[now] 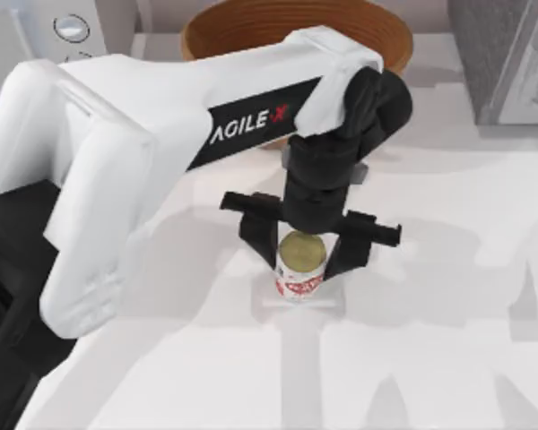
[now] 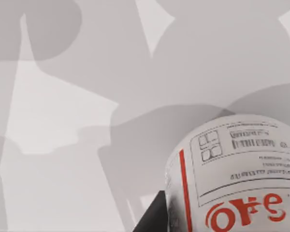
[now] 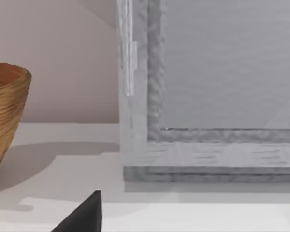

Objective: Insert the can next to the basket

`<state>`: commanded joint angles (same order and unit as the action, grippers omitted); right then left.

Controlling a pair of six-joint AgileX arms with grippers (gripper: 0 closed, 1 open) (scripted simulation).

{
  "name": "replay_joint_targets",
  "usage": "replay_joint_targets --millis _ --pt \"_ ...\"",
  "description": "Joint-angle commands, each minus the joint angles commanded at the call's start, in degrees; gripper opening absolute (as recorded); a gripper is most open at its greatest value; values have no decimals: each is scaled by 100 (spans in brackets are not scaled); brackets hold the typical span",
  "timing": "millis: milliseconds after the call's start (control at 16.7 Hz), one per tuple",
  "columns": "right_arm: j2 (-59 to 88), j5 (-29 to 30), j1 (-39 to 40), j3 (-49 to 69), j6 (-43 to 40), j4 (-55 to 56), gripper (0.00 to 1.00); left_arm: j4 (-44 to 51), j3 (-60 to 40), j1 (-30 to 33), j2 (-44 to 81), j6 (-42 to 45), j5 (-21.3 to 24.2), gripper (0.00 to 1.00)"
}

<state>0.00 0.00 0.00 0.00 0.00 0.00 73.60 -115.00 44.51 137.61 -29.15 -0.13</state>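
- The left claw (image 1: 302, 253) points straight down at mid-bench, its two black fingers (image 1: 257, 235) set on either side of the can (image 1: 301, 269) and apparently clamped on it.
- The can stands upright between those fingers, long axis vertical, gold end up, red lettering on its side.
- The basket (image 1: 217, 36) sits at the far edge of the bench (image 1: 448, 340), well apart from the can, so the carry likely runs away from the near edge.
- Of the right claw (image 3: 82, 215), a dark tip shows; I cannot tell its state.
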Motion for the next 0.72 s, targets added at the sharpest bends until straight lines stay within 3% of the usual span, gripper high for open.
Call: replay_joint_targets --millis 420,660,720 --pt "0 0 0 0 0 0 100 -4 -474 -637 -88 -664 38 0" --pt "0 0 0 0 0 0 100 -5 -501 -665 -98 -691 36 0" --pt "0 0 0 0 0 0 100 -5 -501 -665 -98 -691 36 8"
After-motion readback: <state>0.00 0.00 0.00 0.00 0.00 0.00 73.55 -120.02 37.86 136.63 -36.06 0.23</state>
